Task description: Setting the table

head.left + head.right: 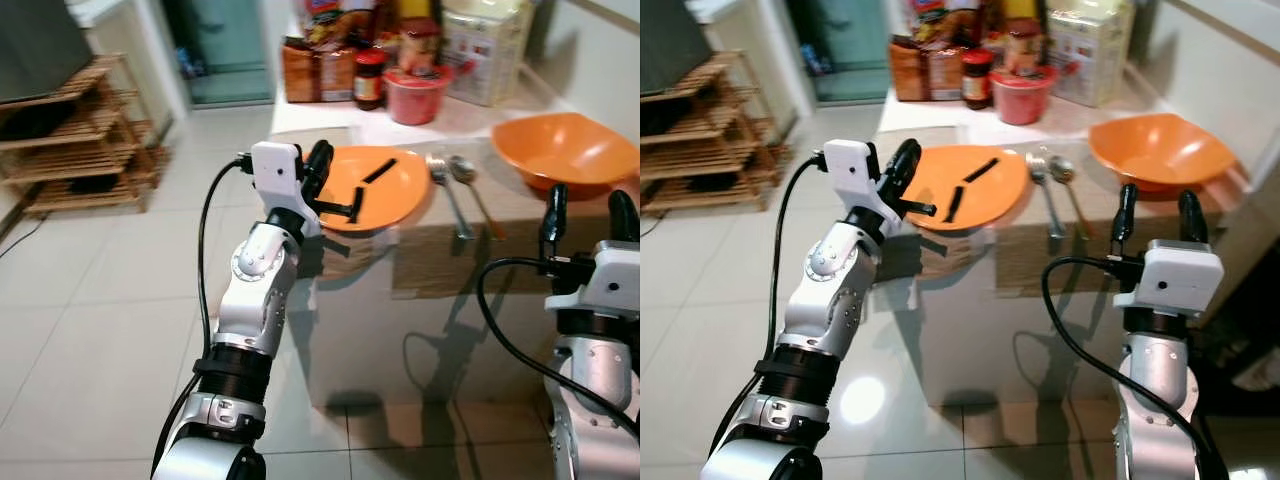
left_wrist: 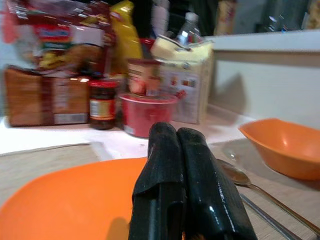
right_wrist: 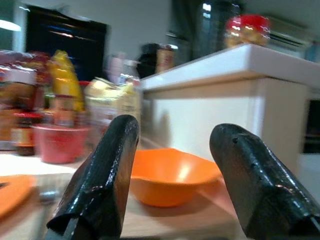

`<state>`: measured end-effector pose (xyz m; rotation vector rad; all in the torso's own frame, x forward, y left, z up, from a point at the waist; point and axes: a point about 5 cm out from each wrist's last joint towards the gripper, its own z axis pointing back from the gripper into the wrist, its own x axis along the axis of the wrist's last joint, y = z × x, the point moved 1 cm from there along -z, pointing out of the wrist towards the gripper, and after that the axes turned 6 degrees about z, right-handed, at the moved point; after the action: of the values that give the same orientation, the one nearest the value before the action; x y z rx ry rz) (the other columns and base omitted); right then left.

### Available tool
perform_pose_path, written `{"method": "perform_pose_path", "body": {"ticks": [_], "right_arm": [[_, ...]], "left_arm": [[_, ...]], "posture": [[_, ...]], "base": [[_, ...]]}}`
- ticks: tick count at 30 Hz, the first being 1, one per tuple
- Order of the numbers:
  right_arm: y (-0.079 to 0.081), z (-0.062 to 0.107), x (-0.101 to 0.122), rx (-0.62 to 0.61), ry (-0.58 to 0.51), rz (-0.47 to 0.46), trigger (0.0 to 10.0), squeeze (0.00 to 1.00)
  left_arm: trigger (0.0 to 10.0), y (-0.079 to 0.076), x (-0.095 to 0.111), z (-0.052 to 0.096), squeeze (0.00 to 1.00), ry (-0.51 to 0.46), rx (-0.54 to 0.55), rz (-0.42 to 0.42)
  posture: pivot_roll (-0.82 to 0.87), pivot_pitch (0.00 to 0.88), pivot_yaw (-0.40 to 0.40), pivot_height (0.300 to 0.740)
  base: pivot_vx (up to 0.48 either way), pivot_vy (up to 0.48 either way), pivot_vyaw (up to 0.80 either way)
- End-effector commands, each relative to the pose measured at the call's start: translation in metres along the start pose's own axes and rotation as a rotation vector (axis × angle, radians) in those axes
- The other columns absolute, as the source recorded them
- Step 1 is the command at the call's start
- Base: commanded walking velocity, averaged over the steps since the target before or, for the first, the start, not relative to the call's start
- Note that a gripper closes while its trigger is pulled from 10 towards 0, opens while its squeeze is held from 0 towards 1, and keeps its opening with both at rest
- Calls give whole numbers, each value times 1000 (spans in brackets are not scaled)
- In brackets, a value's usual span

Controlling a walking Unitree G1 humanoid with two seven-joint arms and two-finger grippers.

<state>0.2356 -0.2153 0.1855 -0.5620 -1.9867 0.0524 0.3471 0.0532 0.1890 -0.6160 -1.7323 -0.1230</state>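
two orange dishes sit on the table (image 1: pixel 440 255): a plate (image 1: pixel 385 190) at its front left corner, a bowl (image 1: pixel 565 148) near the right edge, a fork (image 1: pixel 446 195) and spoon (image 1: pixel 470 185) between. the left pincer (image 1: pixel 318 170), closed and empty in the left wrist view, hovers at the plate's rim. the right pincer (image 1: pixel 585 215) gapes open before the bowl. jars (image 2: pixel 102 102) crowd the back edge.

Left gripper (image 2: pixel 182 185) with fingers pressed together above an orange plate (image 2: pixel 65 200). Beyond lie a spoon (image 2: pixel 240 177), an orange bowl (image 2: pixel 285 147), a red tub (image 2: pixel 147 112) and jar (image 2: pixel 102 102).
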Motion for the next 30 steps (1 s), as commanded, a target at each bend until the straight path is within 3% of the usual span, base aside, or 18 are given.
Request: {"method": "perform_pose_path", "body": {"ticks": [1, 12, 20, 30], "right_arm": [[7, -3, 4, 14, -3, -25, 10000, 0], [15, -3, 2, 47, 15, -37, 10000, 0], [19, -3, 4, 75, 20, -51, 10000, 0], [27, -4, -3, 74, 132, -192, 10000, 0]], "left_arm": [[10000, 2, 6, -1, 0, -16, 10, 3], [10000, 4, 6, -2, 0, -15, 33, 5], [10000, 6, 11, -6, 0, -22, 59, -12], [10000, 12, 20, -28, 0, 73, 52, -102]], "posture": [[-87, 0, 128, 735], [-81, 0, 124, 735], [-79, 0, 119, 735], [-76, 0, 126, 735]], "base": [[469, 0, 0], [446, 46, 0], [0, 0, 0], [0, 0, 0]]}}
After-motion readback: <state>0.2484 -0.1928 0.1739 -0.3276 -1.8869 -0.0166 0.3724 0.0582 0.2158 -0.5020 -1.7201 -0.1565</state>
